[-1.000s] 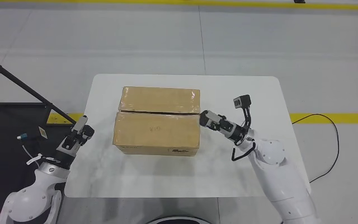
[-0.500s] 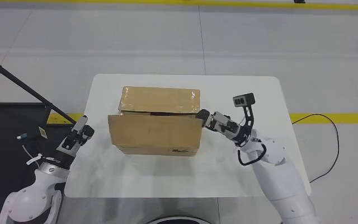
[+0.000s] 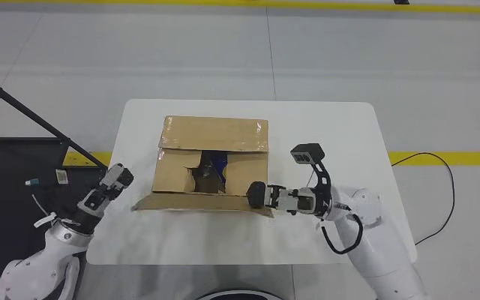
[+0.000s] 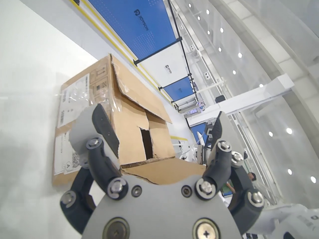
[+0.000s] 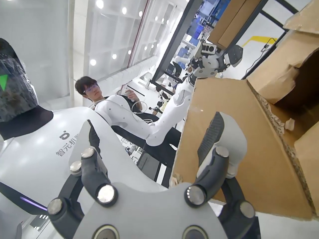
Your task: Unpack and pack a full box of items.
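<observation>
A brown cardboard box [image 3: 214, 135] stands mid-table. Its far flap is shut. Its near flap [image 3: 195, 201] is folded out over the front side. Through the opening I see a dark item [image 3: 204, 174] and a blue item [image 3: 218, 160]. My right gripper [image 3: 255, 196] is open at the near flap's right end; in the right wrist view one finger [image 5: 216, 135] rests against the flap [image 5: 249, 138], whose edge lies between the fingers. My left gripper [image 3: 122, 177] is open just left of the flap's left corner, facing the box [image 4: 82, 95].
The white table [image 3: 322, 127] has free room right of the box and along its front edge. A black pole [image 3: 37, 120] and a dark mat [image 3: 22, 165] lie off the table's left side. A cable [image 3: 442, 195] runs on the floor at the right.
The near flap swung up from shut and folded out over the front. My right gripper followed it from the box's right side to the front right. My left gripper edged toward the box.
</observation>
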Controlling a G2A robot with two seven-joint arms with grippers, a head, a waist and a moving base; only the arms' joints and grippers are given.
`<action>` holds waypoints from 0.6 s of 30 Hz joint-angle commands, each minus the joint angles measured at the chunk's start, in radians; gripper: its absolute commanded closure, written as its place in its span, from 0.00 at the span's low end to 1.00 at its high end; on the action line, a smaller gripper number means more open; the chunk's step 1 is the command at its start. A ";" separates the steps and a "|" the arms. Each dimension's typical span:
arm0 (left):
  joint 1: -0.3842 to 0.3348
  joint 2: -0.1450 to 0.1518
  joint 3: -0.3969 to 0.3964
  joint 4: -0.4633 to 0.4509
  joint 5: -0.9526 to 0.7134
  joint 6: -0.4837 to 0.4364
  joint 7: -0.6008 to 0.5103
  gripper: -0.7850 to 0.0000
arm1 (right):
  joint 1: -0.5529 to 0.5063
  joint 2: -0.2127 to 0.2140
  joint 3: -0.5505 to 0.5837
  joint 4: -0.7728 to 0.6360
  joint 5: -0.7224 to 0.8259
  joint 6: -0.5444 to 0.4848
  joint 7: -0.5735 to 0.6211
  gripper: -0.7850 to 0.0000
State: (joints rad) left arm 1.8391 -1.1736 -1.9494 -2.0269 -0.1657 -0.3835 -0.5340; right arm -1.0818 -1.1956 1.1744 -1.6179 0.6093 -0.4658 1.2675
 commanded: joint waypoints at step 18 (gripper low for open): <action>0.081 0.037 -0.055 0.012 -0.232 -0.237 -0.438 0.00 | 0.005 0.014 -0.083 -0.033 -0.113 0.018 0.105 0.00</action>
State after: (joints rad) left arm 1.9175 -1.1399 -2.0060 -2.0160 -0.3488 -0.6333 -0.9339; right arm -1.0769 -1.1817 1.0955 -1.6526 0.4962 -0.4479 1.3722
